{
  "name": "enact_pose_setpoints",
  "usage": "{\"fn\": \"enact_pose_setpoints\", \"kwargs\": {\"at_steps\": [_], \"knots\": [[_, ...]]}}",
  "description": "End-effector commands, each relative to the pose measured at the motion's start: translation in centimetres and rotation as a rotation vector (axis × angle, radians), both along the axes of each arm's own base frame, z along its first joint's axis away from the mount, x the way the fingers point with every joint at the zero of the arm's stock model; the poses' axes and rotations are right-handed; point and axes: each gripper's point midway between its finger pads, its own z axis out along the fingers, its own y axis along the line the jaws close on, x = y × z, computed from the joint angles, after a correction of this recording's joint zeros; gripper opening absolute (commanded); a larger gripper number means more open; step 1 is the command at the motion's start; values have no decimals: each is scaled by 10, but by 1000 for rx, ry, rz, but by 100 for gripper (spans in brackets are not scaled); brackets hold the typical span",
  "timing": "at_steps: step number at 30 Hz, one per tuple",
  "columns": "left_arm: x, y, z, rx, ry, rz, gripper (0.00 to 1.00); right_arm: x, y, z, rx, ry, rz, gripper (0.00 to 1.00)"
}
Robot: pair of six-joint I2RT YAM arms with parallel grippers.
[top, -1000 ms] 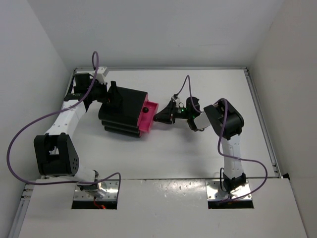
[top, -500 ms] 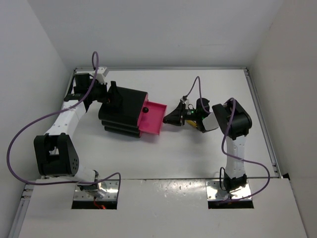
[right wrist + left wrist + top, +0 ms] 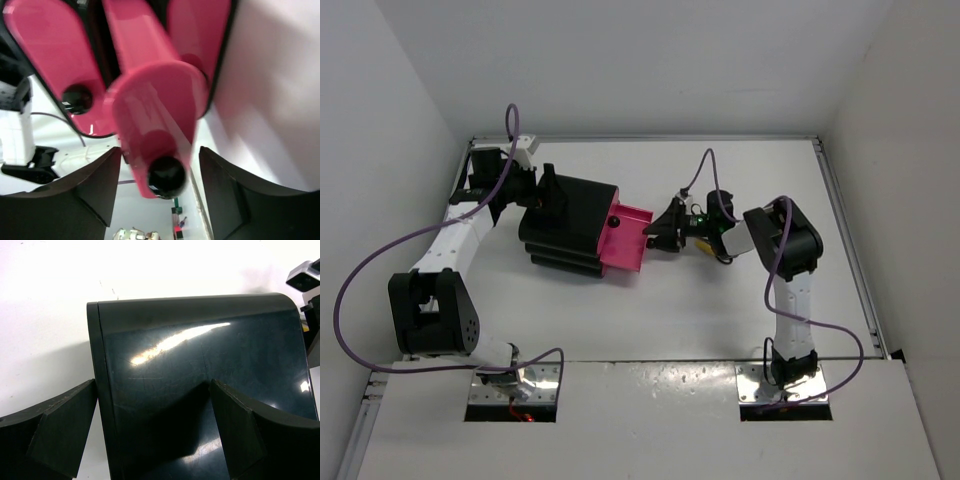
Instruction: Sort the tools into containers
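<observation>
Drawer unit point(image 3: 570, 225) rests on white table point(image 3: 700, 310) — walls point(image 3: 620, 60) white.

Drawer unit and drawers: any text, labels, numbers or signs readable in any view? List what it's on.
No readable text in any view.
black drawer unit: glossy surface, only glare, no label.
pink drawers: plain fronts, no print.
black knobs: unmarked.
coloured specks at the bottom of the right wrist view: too small and blurred to read.
</observation>
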Motion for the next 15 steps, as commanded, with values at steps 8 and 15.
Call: {"fn": "enact_pose_setpoints", "kwargs": {"at_steps": [8, 15], "knots": [[-59, 18, -93, 123, 352, 24, 97, -2, -37, -1, -137, -94, -31, 75], [-61, 18, -96, 122, 362, 23, 97, -7, -73, 21, -153, -188, -31, 76]]}}
